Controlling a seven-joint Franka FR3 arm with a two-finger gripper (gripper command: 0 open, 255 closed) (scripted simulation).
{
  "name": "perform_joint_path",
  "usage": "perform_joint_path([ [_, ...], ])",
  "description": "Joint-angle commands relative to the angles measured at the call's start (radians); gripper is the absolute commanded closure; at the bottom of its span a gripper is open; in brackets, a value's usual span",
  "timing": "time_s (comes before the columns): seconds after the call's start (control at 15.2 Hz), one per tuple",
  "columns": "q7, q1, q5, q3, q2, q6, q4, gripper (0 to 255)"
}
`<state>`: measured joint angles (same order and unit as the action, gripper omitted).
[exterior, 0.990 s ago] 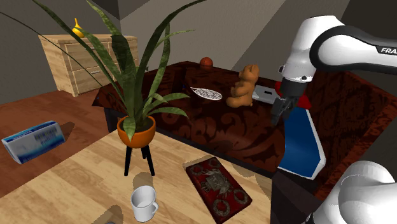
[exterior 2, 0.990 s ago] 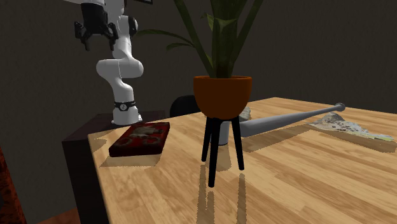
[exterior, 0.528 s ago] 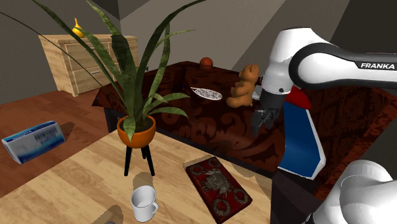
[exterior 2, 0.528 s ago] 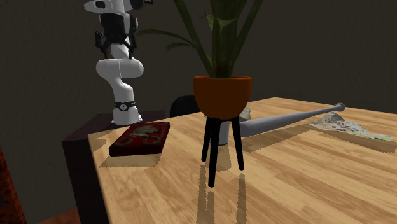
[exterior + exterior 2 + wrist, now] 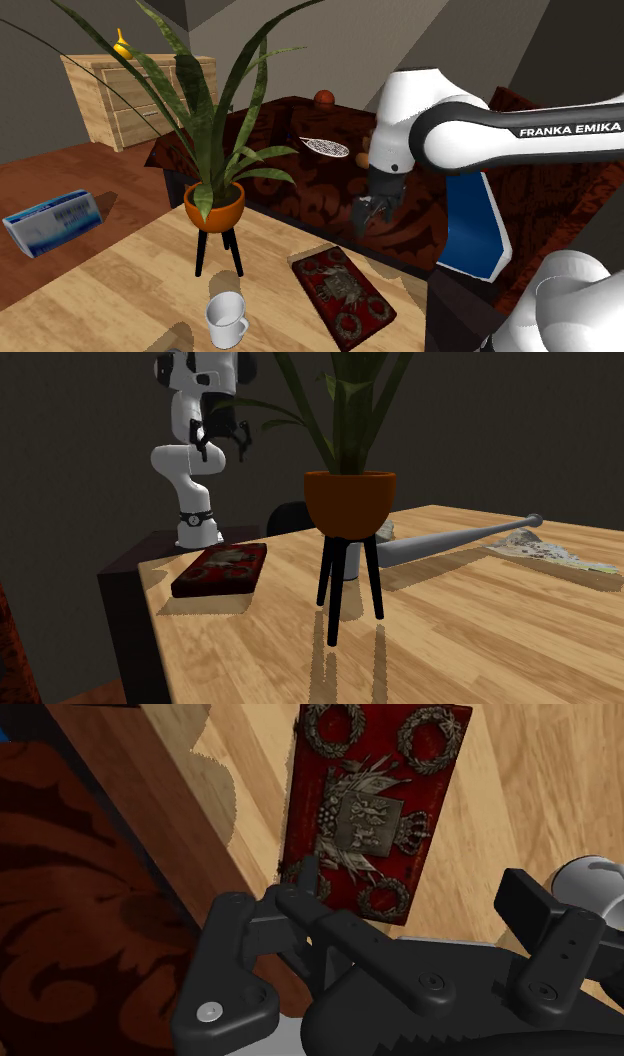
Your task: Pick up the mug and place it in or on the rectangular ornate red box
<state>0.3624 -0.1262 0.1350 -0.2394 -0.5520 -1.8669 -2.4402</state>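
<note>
A white mug (image 5: 226, 320) stands upright on the wooden table (image 5: 120, 290), near the front edge in the shoulder view. To its right lies the flat ornate red box (image 5: 340, 293), dark red with grey wreaths and a crest. My gripper (image 5: 365, 212) hangs open and empty above the gap between the dark patterned table and the box, well above both. From the wrist, the red box (image 5: 375, 804) lies just beyond the open gripper (image 5: 415, 889), and the mug's pale rim (image 5: 592, 876) peeks past one finger. In the second exterior view the gripper (image 5: 222, 437) hangs above the box (image 5: 222, 569).
A tall plant in an orange pot (image 5: 214, 205) on a black stand rises beside the mug. A grey bat (image 5: 450, 539) and papers (image 5: 540, 549) lie farther along the wooden table. On the dark patterned table (image 5: 300, 190) sit a teddy bear (image 5: 366, 152) and a racket (image 5: 325, 147).
The arm has swung toward the shoulder view's left and come lower, from over the dark patterned table to near the red box. The fingers stay apart. Mug and box have not moved.
</note>
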Motion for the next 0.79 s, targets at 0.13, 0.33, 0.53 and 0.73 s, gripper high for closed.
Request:
perform_joint_path([
  [0.13,0.089,-0.010,0.004,-0.077,0.129,-0.088,0.047,0],
  [0.33,0.163,-0.015,-0.011,-0.134,0.229,-0.142,0.094,0],
  [0.53,0.244,-0.019,-0.044,-0.186,0.337,-0.190,0.153,0],
  [0.73,0.332,-0.026,-0.097,-0.231,0.453,-0.227,0.223,0],
])
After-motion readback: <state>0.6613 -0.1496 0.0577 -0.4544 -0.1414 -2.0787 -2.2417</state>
